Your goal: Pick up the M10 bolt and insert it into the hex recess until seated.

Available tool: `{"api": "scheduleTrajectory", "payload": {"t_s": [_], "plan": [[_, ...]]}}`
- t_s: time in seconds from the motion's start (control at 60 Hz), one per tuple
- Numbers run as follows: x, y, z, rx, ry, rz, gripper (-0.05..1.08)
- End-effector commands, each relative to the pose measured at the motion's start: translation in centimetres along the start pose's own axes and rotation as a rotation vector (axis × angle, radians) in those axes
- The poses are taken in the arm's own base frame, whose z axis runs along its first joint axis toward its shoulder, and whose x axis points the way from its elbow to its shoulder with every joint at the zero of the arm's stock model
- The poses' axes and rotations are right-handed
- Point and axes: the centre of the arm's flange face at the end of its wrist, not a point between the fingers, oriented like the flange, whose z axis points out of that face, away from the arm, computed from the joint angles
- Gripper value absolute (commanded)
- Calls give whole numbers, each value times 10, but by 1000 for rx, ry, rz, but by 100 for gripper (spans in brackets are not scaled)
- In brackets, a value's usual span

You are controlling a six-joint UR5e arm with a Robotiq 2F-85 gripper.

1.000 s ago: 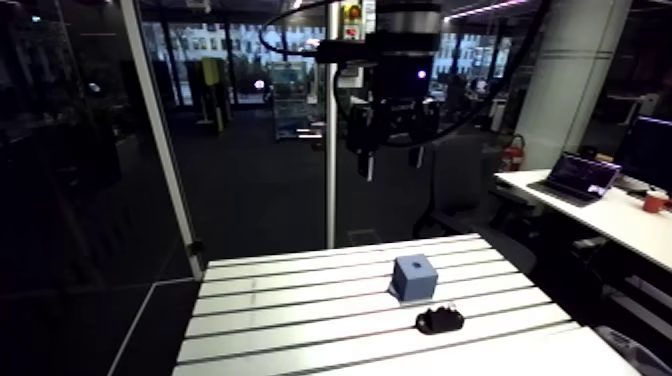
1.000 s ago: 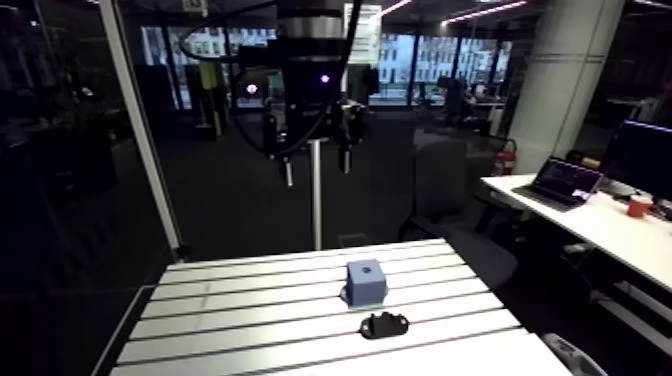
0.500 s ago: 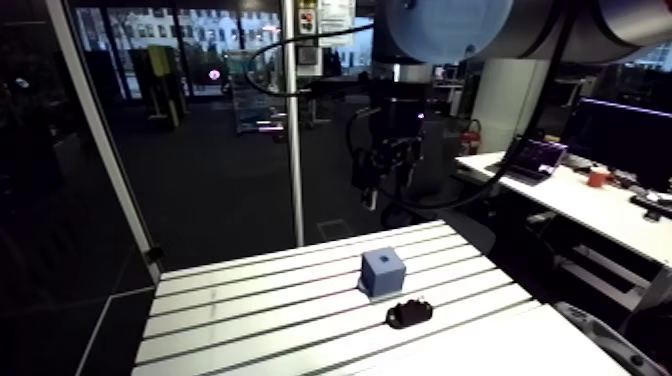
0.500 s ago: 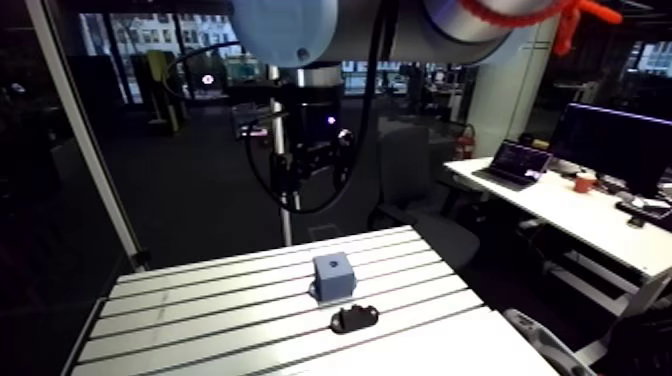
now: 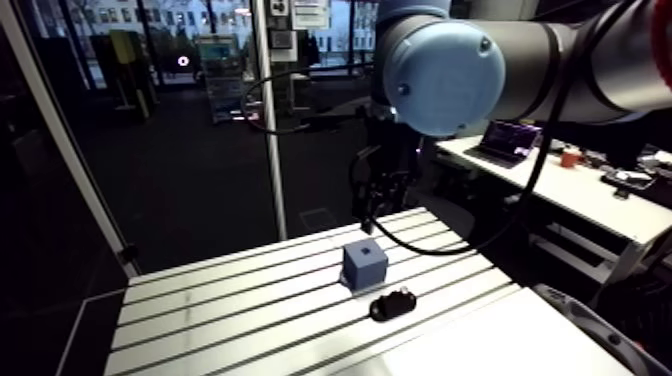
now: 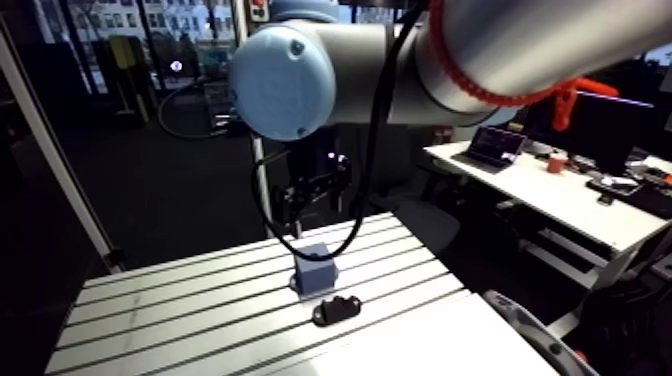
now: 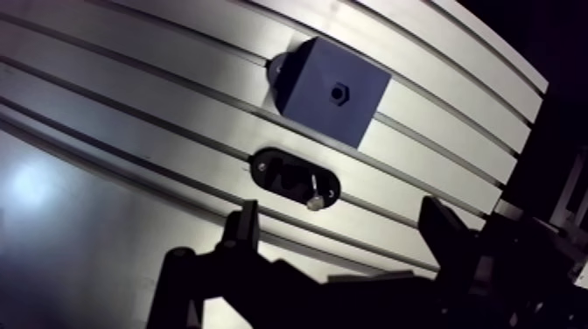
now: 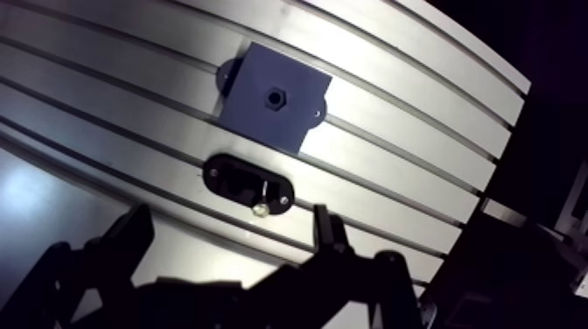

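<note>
Pincer [image 7: 341, 219] hangs spread wide above slotted table [image 7: 131, 114] and bolt [image 7: 312, 191]

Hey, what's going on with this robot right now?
The arm's gripper hovers open and empty above the slotted aluminium table. Just ahead of it, the bolt lies in a black oval holder. Beyond the holder sits a blue block with the hex recess in its top face. Nothing has been picked up yet.
</note>
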Motion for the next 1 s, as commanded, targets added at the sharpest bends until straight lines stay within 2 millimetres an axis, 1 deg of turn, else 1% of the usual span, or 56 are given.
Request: {"api": "scheduleTrajectory", "payload": {"t_s": [0.017, 0.217, 0.367, 0.533, 0.617, 0.75, 0.783, 0.833, 1.0], "plan": [[-8, 2, 24, 35, -9, 13, 1], [-11, 2, 35, 44, -17, 16, 1], [-19, 9, 41, 47, -20, 36, 1], [-26, 6, 50, 62, -34, 29, 1], [-28, 6, 52, 65, -37, 31, 4], [-32, 9, 56, 71, -42, 37, 4], [-33, 9, 58, 75, -45, 35, 4], [-35, 12, 67, 88, -57, 35, 7], [-36, 15, 75, 100, -67, 39, 13]]}}
